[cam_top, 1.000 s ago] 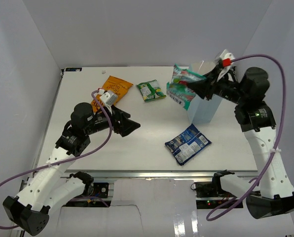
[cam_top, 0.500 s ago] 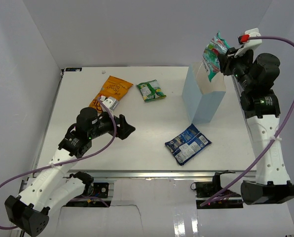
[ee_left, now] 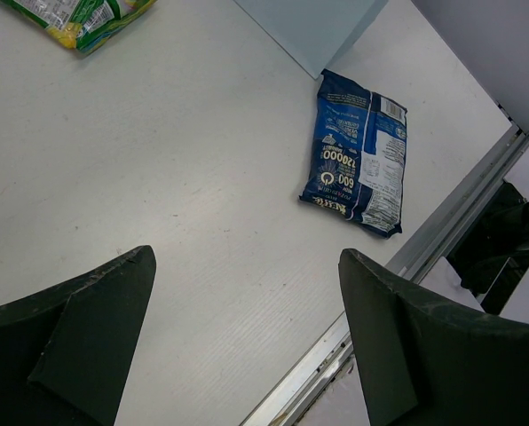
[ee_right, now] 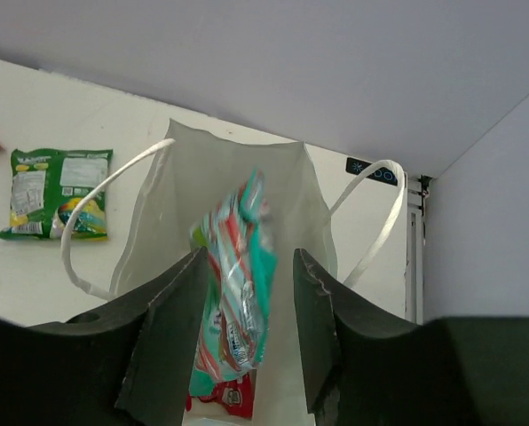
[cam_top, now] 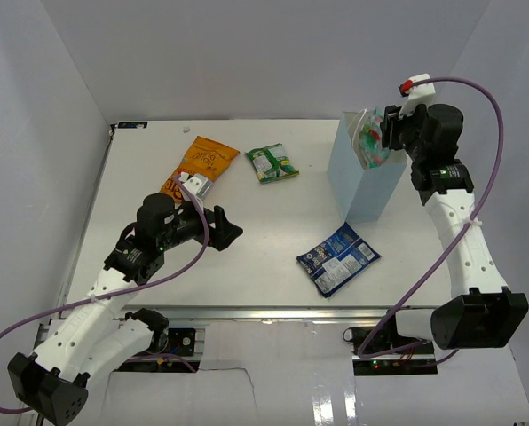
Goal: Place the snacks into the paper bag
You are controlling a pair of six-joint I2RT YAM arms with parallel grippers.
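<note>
1. The paper bag (cam_top: pixel 364 191) is seen upright at 2 o'clock on the table (cam_top: pixel 273 222), mouth open, cord handles (ee_right: pixel 96 213) spread.
2. The right gripper (ee_right: pixel 248 256) is held over the bag mouth. Its fingers are parted, and a teal-and-red packet (ee_right: pixel 233 293) is seen blurred between them, with a gap at one finger.
3. The left gripper (cam_top: pixel 231 232) is held wide apart above the table at 8 o'clock.
4. A blue packet (cam_top: pixel 338 258) is noted flat at 5 o'clock, a green packet (cam_top: pixel 273 162) at 12 and an orange bag (cam_top: pixel 202 162) at 11.

One light-blue paper bag (cam_top: pixel 362 188); five flat foil packets: orange packet (cam_top: pixel 204 162), green packet (cam_top: pixel 273 162), blue-and-white packet (cam_top: pixel 338 257), teal-and-red packet (ee_right: pixel 238 288), red packet.
</note>
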